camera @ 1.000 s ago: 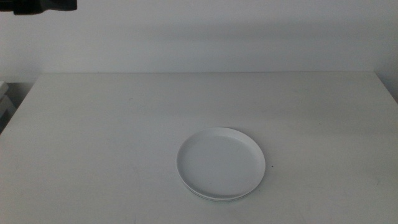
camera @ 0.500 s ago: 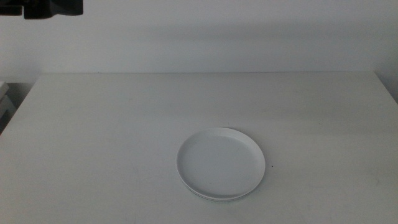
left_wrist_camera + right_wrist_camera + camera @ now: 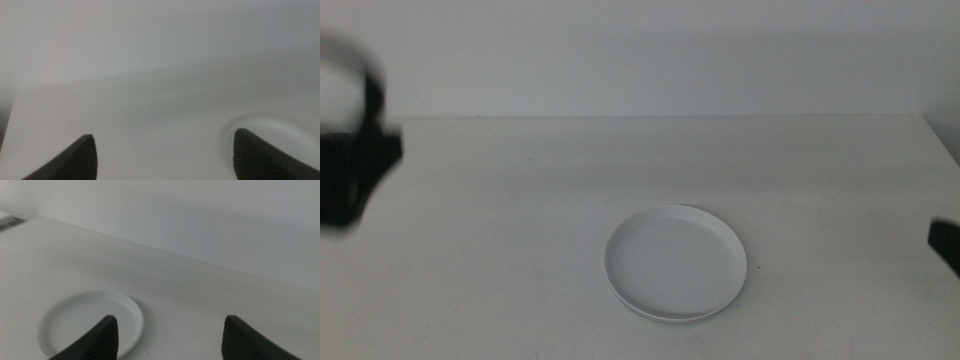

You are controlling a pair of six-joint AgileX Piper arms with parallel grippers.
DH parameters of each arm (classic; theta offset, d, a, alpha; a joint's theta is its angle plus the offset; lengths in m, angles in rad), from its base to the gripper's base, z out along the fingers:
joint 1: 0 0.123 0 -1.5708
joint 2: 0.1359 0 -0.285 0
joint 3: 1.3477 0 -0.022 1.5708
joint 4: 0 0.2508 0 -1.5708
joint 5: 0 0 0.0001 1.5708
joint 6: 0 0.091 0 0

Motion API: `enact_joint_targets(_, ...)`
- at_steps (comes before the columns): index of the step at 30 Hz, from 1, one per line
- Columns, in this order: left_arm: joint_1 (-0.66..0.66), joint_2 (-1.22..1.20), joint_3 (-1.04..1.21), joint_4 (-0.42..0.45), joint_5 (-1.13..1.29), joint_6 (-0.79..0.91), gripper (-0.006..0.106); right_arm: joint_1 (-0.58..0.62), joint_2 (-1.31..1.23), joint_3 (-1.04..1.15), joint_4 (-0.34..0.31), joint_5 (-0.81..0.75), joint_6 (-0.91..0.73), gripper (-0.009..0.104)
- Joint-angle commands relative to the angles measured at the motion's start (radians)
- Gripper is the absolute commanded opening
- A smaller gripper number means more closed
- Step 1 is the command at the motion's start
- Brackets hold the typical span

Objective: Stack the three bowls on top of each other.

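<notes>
1. White plate: on the table, a little toward the camera from the table's middle. A thin edge shows at its near side; whether it belongs to the plate itself or to anything beneath, and of what colour, cannot be told. Neither gripper touches the plate.
2. Left gripper: jaws spread wide, nothing between them but bare table surface. It hangs over the table's left part, well apart from the plate; in the middle view the arm is a dark blur at the left edge.
3. Right gripper: jaws partly open, holding nothing and touching nothing. It is above the table's right side, with the plate off beside one jaw.
</notes>
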Motion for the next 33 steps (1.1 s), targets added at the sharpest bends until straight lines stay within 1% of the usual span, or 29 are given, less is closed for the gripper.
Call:
enact_joint_targets(1, 0.035, -0.091, 0.105, 0.003, -0.098, -0.012, 0.089, -0.053, -0.053, 0.058, -0.011, -0.116, -0.006, 0.055)
enact_joint_targets(6, 0.152, -0.311, 0.349, -0.002, -0.194, -0.012, 0.089, -0.16, -0.229, 0.227, -0.009, -0.121, -0.006, 0.055)
enact_joint_targets(8, 0.194, -0.407, 0.43, -0.02, -0.238, -0.012, 0.089, -0.198, -0.29, 0.272, -0.009, -0.121, -0.006, 0.055)
enact_joint_targets(12, 0.255, -0.561, 0.566, -0.106, -0.307, -0.012, 0.089, -0.259, -0.377, 0.342, -0.005, -0.122, -0.006, 0.055)
enact_joint_targets(16, 0.297, -0.697, 0.695, -0.224, -0.315, -0.012, 0.089, -0.281, -0.443, 0.391, -0.005, -0.121, -0.006, 0.055)
enact_joint_targets(19, 0.315, -0.712, 0.769, -0.271, -0.328, -0.012, 0.089, -0.281, -0.49, 0.425, -0.006, -0.121, -0.006, 0.055)
enact_joint_targets(26, 0.312, -0.712, 0.832, -0.255, -0.349, -0.012, 0.089, -0.281, -0.523, 0.516, -0.006, -0.125, -0.006, 0.055)
enact_joint_targets(28, 0.312, -0.716, 0.853, -0.255, -0.353, -0.012, 0.089, -0.281, -0.523, 0.515, -0.007, -0.105, -0.006, 0.055)
enact_joint_targets(33, 0.312, -0.716, 0.853, -0.228, -0.341, -0.012, 0.089, -0.281, -0.523, 0.515, -0.012, -0.119, -0.006, 0.055)
